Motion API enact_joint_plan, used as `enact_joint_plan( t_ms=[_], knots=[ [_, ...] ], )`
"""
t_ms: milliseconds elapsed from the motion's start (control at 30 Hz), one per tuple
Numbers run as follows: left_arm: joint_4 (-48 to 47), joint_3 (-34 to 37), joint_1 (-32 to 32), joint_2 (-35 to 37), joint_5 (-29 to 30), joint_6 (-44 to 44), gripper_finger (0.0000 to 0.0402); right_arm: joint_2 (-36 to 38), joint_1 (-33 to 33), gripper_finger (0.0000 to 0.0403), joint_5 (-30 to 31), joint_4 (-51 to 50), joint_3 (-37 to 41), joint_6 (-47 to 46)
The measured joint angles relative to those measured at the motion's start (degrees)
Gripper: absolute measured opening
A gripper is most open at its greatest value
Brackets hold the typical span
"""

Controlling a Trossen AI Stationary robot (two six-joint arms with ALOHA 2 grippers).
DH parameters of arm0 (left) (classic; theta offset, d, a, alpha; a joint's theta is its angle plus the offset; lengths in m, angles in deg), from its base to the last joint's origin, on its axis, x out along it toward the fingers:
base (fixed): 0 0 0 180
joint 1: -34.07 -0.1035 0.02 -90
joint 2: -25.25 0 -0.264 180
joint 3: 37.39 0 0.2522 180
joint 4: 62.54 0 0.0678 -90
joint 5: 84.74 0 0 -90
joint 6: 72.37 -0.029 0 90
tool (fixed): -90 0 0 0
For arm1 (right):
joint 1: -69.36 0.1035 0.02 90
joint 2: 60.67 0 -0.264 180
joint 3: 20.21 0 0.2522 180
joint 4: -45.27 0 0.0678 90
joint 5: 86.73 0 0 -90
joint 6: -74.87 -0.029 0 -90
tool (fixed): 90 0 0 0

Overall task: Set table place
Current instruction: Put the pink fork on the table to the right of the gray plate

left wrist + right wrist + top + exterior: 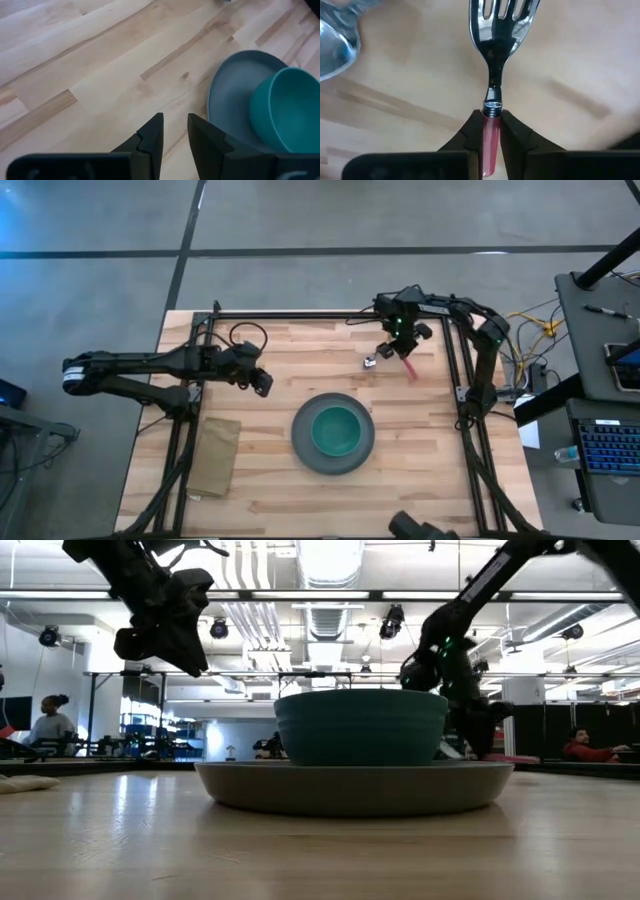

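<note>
A light wooden table point(420, 470) with a black frame holds a grey plate point(333, 433) near its middle, and a teal bowl point(336, 430) sits inside the plate. From table height the bowl and plate fill the middle of the scene and hide much of what lies behind them. A tan folded cloth point(214, 456) lies well apart from the plate, toward the left arm's side of the table.

The right gripper point(491, 125) is at the far side of the table, beyond the plate. Its fingers are pinched around the pink handle of a fork point(495, 60). The fork's shiny metal tines point away from the gripper over the bare wood. The bowl of a metal spoon point(335, 45) lies just beside the fork.

The left gripper point(174, 131) hangs above bare wood near the plate's edge, not touching it. Its two dark fingers stand a narrow gap apart and hold nothing.

Beyond the table, people point(45, 718) sit in the room behind.
</note>
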Motion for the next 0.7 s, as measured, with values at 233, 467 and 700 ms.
enact_joint_plan(
  t_ms=[233,467,700],
  knots=[
    [0.04,0.15,0.18,0.89,-1.05,-3.66,0.0073,12.55,7.12,0.0031,-2.78,1.68,10.37,-15.99],
    [-0.02,0.64,1.27,2.31,-1.58,-5.83,0.0073,23.34,21.66,0.0031,-6.89,8.85,21.49,-38.03],
    [-0.09,1.03,4.16,2.57,-1.69,-5.78,0.0073,27.3,32.29,0.003,-7.18,17.37,26.5,-54.18]
  ],
)
